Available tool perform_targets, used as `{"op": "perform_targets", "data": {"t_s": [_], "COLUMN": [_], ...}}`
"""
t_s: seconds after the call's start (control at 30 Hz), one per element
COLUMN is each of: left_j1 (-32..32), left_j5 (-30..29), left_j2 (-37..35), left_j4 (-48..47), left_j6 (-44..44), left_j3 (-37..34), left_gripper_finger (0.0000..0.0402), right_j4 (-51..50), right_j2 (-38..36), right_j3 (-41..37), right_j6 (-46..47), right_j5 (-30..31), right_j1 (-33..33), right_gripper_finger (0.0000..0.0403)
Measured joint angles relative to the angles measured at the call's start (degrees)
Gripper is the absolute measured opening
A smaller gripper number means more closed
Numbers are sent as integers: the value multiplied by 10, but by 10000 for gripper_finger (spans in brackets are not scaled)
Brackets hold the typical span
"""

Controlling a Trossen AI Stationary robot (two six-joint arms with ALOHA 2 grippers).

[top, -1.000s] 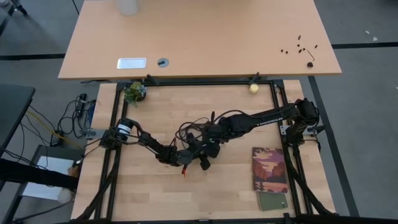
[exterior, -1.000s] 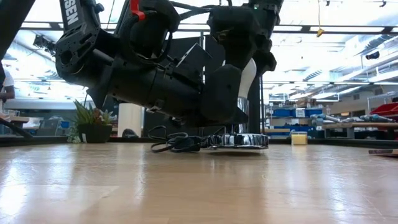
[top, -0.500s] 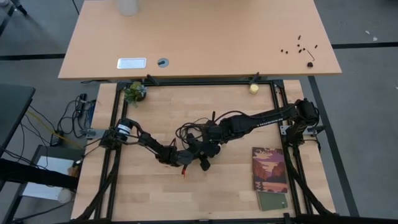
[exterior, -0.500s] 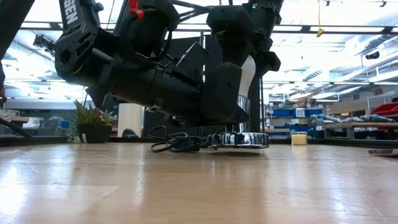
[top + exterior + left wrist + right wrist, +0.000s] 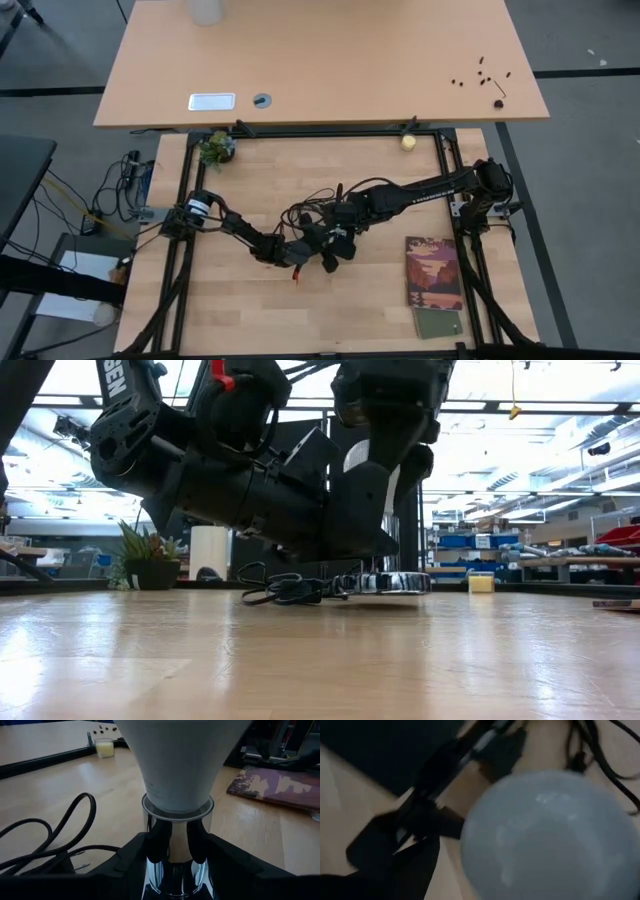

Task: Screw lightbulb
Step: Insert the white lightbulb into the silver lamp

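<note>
The white lightbulb stands upright with its base in the chrome socket stem, which rises from the round silver socket disc on the table. My left gripper lies low and nearly level at the table's middle, shut on that stem. My right gripper hangs over the bulb, pointing steeply down, and is open. In the right wrist view the bulb's dome fills the lower right of the picture, and the one finger that shows stands apart from it. The high view hides the bulb under the arms. My left gripper pinches the socket's chrome stem between its two fingers, just under the bulb's neck. The fingers come in nearly level from the table's left side. The socket stands upright with its disc on the table.
The socket's black cord loops on the table behind the arms. A booklet and a small green card lie at the right. A yellowish candle in a glass and a small plant sit at the far edge.
My right gripper has rolled about the bulb without shifting its place, and in the low view its fingers now stand wider around the bulb. The bulb stays upright in the socket. My left gripper has kept still on the stem.
</note>
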Motion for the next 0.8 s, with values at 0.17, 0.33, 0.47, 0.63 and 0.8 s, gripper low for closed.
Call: {"op": "perform_targets", "data": {"t_s": [0.17,0.33,0.47,0.63,0.8], "left_j1": [0,0,0,0,0], "left_j5": [3,3,3,3,3], "left_j2": [1,1,2,2,2], "left_j4": [-1,-2,-3,-3,-3], "left_j6": [0,0,0,0,0], "left_j3": [0,0,0,0,-1], "left_gripper_finger": [184,184,184,184,184], "right_j4": [-7,-39,-75,-146,-166], "right_j2": [0,0,-1,-2,-3], "right_j3": [0,0,9,51,79], "right_j6": [-76,-116,-140,-197,-326], "right_j5": [-8,-10,-13,12,58], "right_j1": [0,-8,-17,-19,-11], "right_gripper_finger": [384,390,395,395,394]}}
